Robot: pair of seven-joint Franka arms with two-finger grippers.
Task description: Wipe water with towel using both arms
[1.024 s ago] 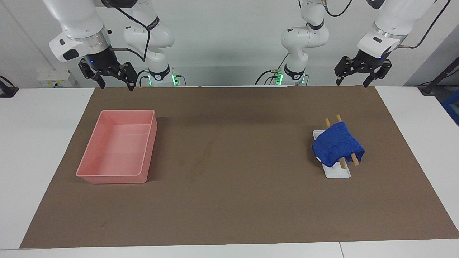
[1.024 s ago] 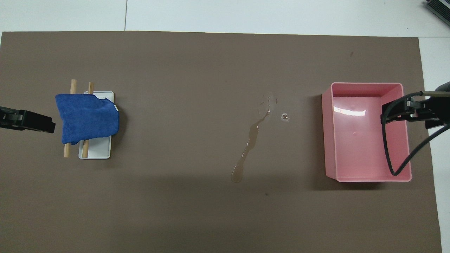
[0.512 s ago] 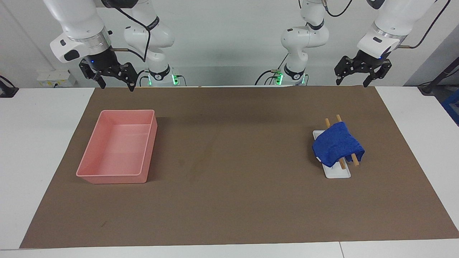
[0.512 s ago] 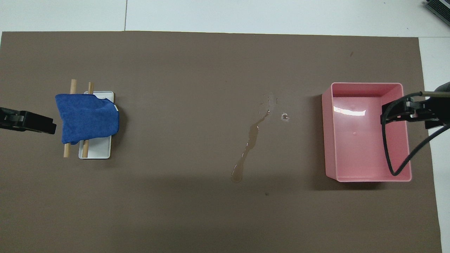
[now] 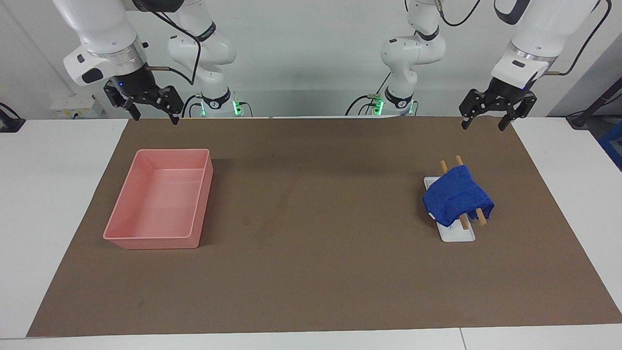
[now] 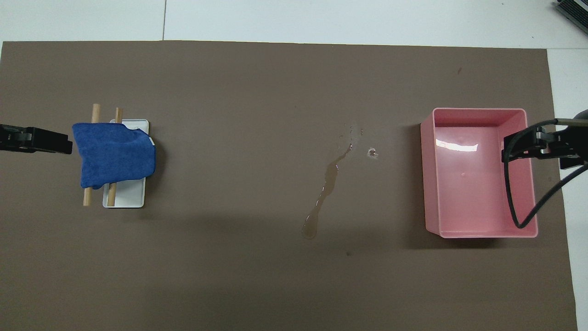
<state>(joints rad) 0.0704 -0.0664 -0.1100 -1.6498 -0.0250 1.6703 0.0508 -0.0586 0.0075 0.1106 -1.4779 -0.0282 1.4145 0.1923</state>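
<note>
In the overhead view the left gripper (image 6: 48,140) enters at the left edge with only its dark tip showing, the arm cut off, and the right gripper (image 6: 535,146) at the right edge is likewise cropped, its cable looping over the pink tray (image 6: 429,184); the towel (image 6: 115,154) hides the middle of the two wooden rods (image 6: 95,111) and much of the white dish (image 6: 131,198). In the facing view the water cannot be made out on the mat (image 5: 311,272), and both arms' upper links run off the top of the frame.

Blue towel (image 5: 457,195), pink tray (image 5: 146,240), brown mat (image 5: 311,272)
</note>
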